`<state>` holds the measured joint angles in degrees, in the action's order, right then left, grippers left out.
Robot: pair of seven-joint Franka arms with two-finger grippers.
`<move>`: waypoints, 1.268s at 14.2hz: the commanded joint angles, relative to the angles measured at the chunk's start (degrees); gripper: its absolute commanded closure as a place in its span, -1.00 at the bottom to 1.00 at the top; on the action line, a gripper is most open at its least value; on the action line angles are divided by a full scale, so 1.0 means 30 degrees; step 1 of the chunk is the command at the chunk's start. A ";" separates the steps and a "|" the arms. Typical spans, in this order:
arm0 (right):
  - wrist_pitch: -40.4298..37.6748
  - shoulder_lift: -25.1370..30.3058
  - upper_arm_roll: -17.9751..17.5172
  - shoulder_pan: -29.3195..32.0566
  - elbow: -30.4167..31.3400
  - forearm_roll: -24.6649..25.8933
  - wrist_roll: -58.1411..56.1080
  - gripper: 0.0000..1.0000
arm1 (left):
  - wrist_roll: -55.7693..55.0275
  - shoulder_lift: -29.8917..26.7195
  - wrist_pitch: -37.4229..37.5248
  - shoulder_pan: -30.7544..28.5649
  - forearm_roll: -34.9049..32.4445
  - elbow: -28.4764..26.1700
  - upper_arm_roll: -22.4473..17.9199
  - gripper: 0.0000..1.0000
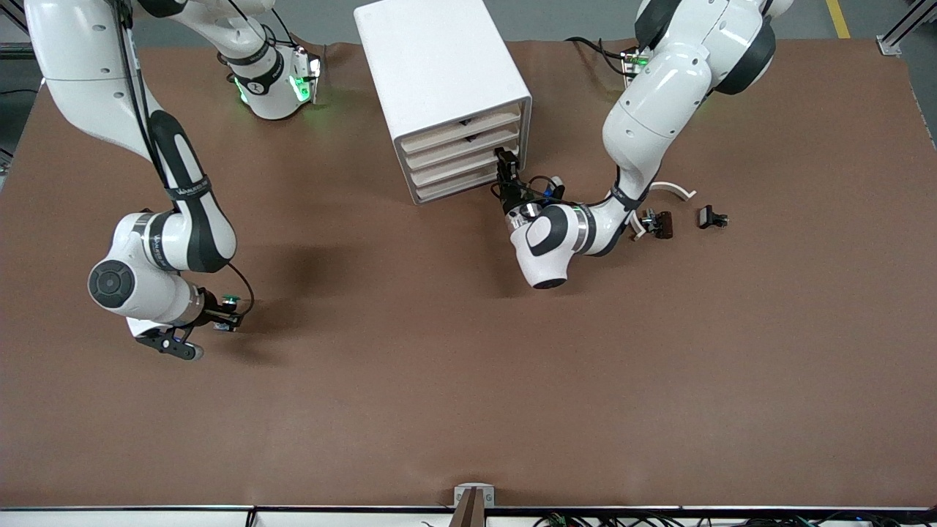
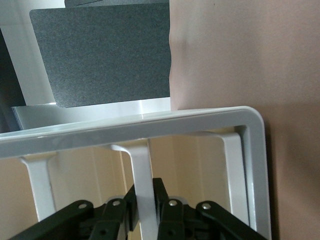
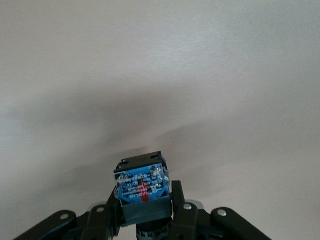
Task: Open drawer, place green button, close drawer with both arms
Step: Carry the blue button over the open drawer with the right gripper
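Two jaws of the right gripper (image 3: 145, 212) pinch the green-capped button (image 3: 141, 187), its blue square base showing.

Lighting: even overhead light is falling on the brown table (image 1: 468, 380), bright without harsh glare. Shadows: soft, diffuse patches are lying under both arms. Green status lights are glowing at the arm bases. Front view is staying sharp throughout. Right wrist view: the background is washing out pale and blurring.
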<state>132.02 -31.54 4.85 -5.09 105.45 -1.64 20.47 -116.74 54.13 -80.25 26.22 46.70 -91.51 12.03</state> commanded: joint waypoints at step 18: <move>-0.3371 0.1197 0.0052 -0.9079 -0.3773 -0.2207 1.7515 1.00 | 0.0182 -0.0057 -0.0028 -0.4695 0.0283 0.1119 -0.0174 0.59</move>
<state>121.40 -27.20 4.33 -29.82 95.44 -6.98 68.68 -116.59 54.13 -80.78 12.58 46.80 -88.21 11.71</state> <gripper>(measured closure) 0.586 0.802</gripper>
